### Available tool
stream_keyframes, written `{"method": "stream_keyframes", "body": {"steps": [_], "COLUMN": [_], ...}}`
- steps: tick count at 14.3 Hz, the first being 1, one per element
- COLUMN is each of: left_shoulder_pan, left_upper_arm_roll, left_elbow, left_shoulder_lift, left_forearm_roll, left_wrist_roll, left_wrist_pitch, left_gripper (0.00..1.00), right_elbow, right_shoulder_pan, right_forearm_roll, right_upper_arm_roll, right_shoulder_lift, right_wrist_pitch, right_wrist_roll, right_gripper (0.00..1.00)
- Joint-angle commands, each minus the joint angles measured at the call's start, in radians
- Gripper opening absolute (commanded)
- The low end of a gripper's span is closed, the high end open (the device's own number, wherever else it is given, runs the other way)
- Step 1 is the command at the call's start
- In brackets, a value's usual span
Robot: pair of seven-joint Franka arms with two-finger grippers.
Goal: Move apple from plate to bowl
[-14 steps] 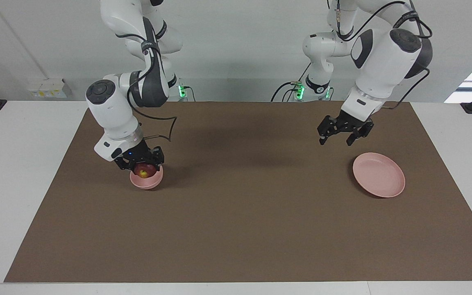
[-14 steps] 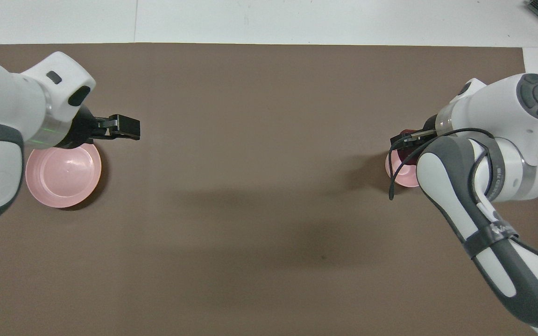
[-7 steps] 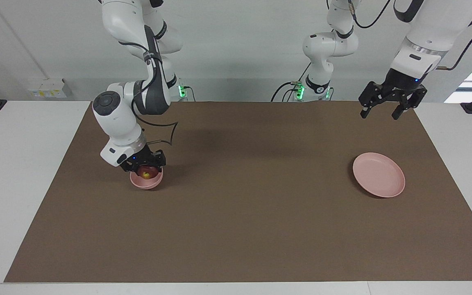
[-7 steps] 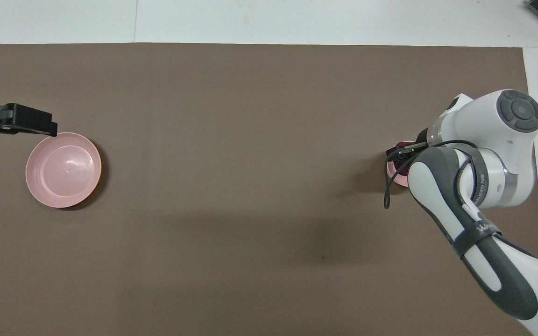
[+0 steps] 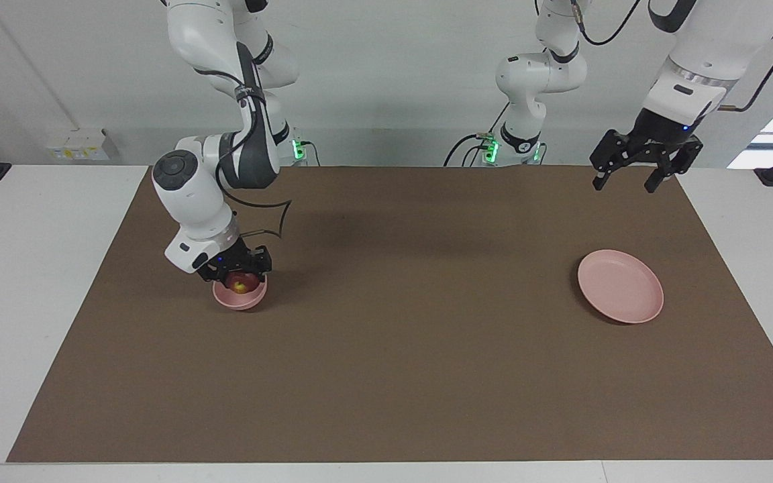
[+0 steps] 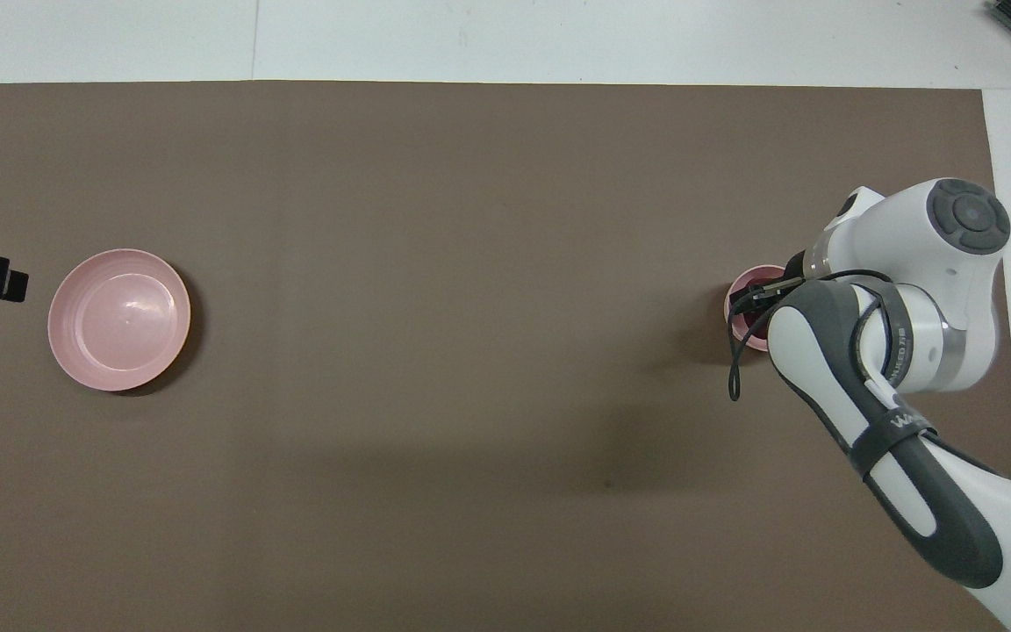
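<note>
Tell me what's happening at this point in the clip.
The right gripper is down at the small pink bowl at the right arm's end of the table, shut on the dark red apple, which sits inside the bowl's rim and is not yet released. The wide pink plate lies bare at the left arm's end. The left gripper is open, raised high above the brown mat near the plate, waiting.
</note>
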Motion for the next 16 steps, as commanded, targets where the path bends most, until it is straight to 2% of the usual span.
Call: {"method": "stream_keyframes", "body": {"steps": [1, 3, 10, 13, 15, 16], "left_shoulder_pan": [-0.024, -0.021, -0.007, -0.004, -0.004, -0.005], "left_upper_arm_roll": [0.016, 0.016, 0.023, 0.023, 0.023, 0.023], "left_elbow": [-0.021, -0.058, -0.052, -0.055, -0.057, -0.057], "left_shoulder_lift": [-0.053, -0.076, -0.073, -0.079, -0.081, -0.081], "left_forearm_roll": [0.023, 0.023, 0.037, 0.037, 0.035, 0.035], "left_wrist_roll": [0.016, 0.014, 0.02, 0.019, 0.013, 0.013], "left_wrist_pitch": [-0.041, -0.046, -0.098, -0.099, -0.093, -0.093], "left_gripper": [1.0, 1.0, 1.0, 1.0, 1.0, 1.0], "right_elbow": [-0.019, -0.019, -0.02, -0.025, -0.025, -0.025], "right_shoulder_pan": [-0.012, -0.012, -0.012, -0.012, -0.012, -0.012], "right_forearm_roll": [-0.038, -0.038, -0.038, -0.038, -0.038, -0.038], "right_upper_arm_roll": [0.008, 0.008, 0.006, 0.006, 0.006, 0.006], "right_shoulder_lift": [0.003, 0.01, 0.032, 0.036, 0.036, 0.036], "right_wrist_pitch": [0.041, 0.041, 0.049, 0.05, 0.05, 0.05], "right_wrist_roll": [-0.024, -0.023, -0.023, -0.019, -0.019, -0.019], "right_gripper": [0.0, 0.0, 0.0, 0.09, 0.37, 0.38]}}
